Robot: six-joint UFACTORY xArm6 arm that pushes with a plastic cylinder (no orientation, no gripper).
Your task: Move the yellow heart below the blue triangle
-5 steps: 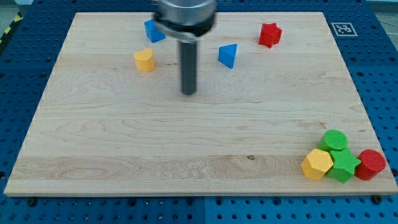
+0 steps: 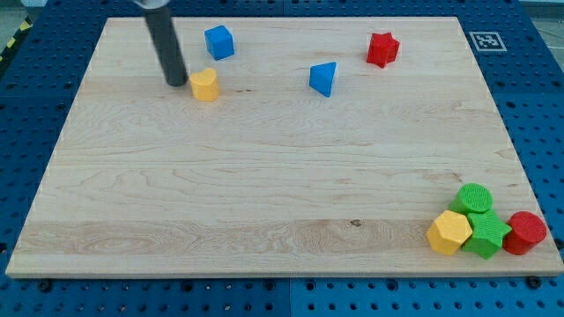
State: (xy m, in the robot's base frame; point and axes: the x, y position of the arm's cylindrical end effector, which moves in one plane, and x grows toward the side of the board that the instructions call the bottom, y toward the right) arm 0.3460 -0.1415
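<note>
The yellow heart [image 2: 204, 84] lies on the wooden board [image 2: 264, 176] at the upper left. The blue triangle [image 2: 323, 78] lies to its right, near the top middle. My tip [image 2: 176, 82] rests on the board just left of the yellow heart, close to it or touching its left side. The rod runs up and out of the view's top.
A blue cube [image 2: 218, 41] sits above the yellow heart. A red star [image 2: 382, 49] is at the upper right. At the lower right a green cylinder [image 2: 475, 199], a yellow hexagon [image 2: 449, 232], a green star [image 2: 486, 233] and a red cylinder [image 2: 526, 232] cluster together.
My tip has moved left and up, from between the heart and the triangle to the heart's left side. No block has visibly moved.
</note>
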